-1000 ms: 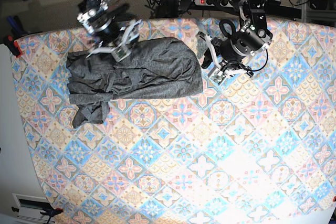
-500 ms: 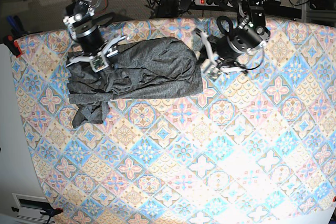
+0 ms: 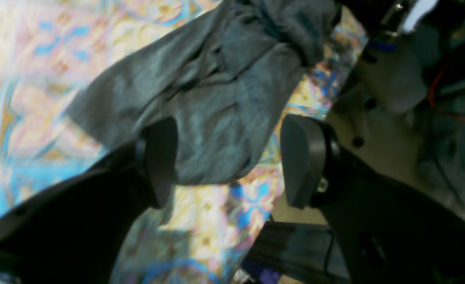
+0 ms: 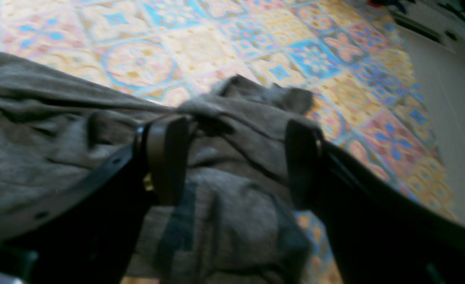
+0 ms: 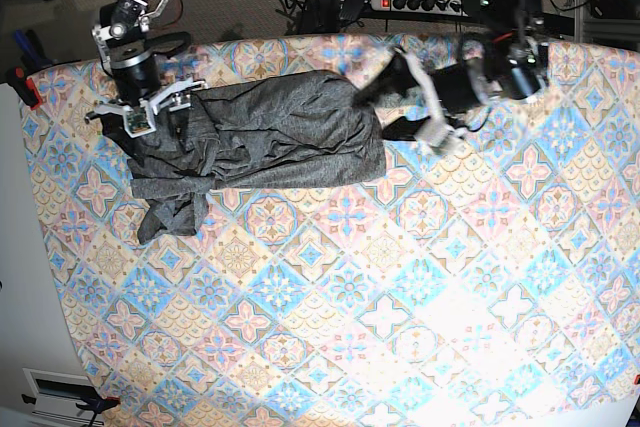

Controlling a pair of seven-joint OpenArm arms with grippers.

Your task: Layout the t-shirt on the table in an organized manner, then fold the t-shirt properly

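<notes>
In the left wrist view the left gripper stood with jaws apart at the corner of the t-shirt, holding nothing. In the right wrist view the right gripper was also apart over bunched folds, where it could pinch several layers together. In the base view the shirt lay crumpled at the table's far edge, so a pull could drag it off.

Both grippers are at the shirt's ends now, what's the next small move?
Probably lower and close both. The left gripper is open well above the t-shirt edge, and the right gripper is open over the bunched end. The shirt lies crumpled on the table, so gripping both ends lets you spread it.
</notes>
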